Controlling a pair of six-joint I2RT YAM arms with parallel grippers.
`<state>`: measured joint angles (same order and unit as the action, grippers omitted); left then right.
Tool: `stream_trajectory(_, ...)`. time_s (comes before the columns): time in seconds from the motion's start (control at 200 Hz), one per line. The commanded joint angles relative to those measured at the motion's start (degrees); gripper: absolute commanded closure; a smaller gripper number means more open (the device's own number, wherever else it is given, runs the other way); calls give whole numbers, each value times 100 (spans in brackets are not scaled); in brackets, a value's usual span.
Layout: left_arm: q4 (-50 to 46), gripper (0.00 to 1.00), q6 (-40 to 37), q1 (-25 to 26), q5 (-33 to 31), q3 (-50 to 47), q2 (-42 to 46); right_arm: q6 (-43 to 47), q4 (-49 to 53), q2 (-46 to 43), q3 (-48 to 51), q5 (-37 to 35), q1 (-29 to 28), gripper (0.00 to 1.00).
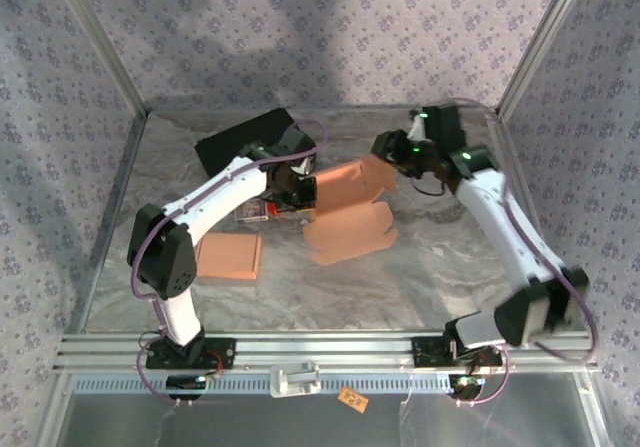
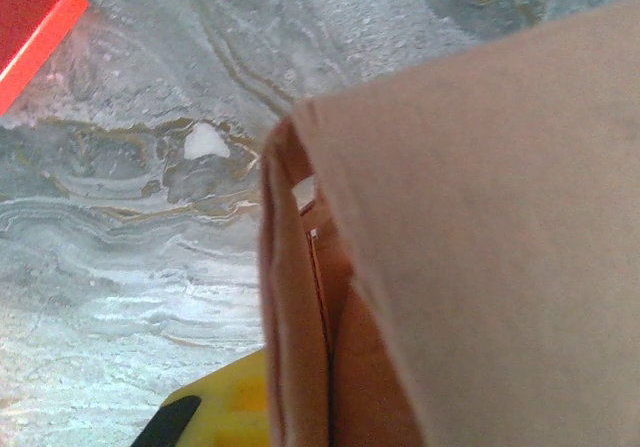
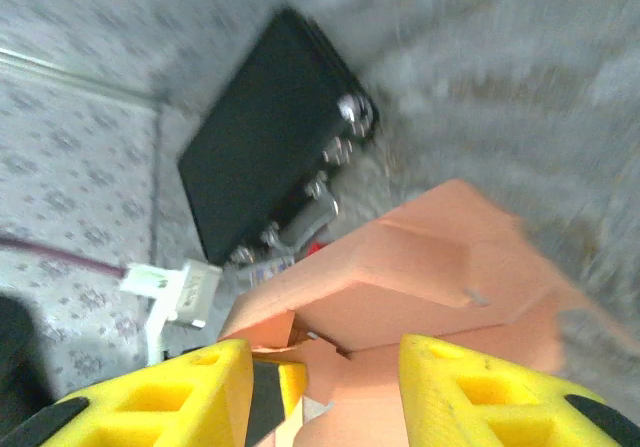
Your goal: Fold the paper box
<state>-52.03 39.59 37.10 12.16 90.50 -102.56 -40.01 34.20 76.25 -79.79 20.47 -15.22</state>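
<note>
Salmon-coloured card made up the paper box (image 1: 350,229), which was held up near the middle of the marbled table (image 1: 450,277). It was half formed, with one panel lifted off the surface toward the back and a lower panel with its tabs held up off the table in front. By that showing the fold looked partly done, with walls to raise, tabs to tuck and the lid to close. The left gripper (image 1: 297,189) was clamped on the box's left edge, a thin wall of card running down beside its yellow finger (image 2: 215,412). The right gripper (image 1: 392,153) sat at the raised panel's far right corner, its yellow fingers (image 3: 480,397) apart with card between them and no pinch visible. A second flat carton (image 1: 230,257) and a small red item (image 2: 30,17) lay to the left, and a black device (image 1: 245,137) sat behind. Open table lay to the right and in front, bounded by the patterned side walls (image 1: 590,167) and the near rail (image 1: 330,347).
</note>
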Motion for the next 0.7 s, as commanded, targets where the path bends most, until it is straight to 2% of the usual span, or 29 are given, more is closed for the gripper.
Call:
stream_trajectory(0.0,86,100,-756,-248,1030,330,-74,826,-457,-628,561,586,684,59)
stream_trajectory(0.03,71,100,-886,-316,1200,386,-98,921,-524,-719,677,771,848,59)
stream_trajectory(0.11,32,100,-1148,-479,1559,547,-190,1365,-390,-892,822,493,941,61)
stream_trajectory(0.295,-251,100,-1773,-675,2028,902,-513,1691,-609,-990,1444,605,1069,62)
stream_trajectory(0.535,-356,100,-2086,-814,2219,902,-615,2244,-923,-807,1526,1516,1195,58)
stream_trajectory(0.695,-366,100,-2131,-832,2377,831,-589,2603,-841,-708,1665,1480,1276,57)
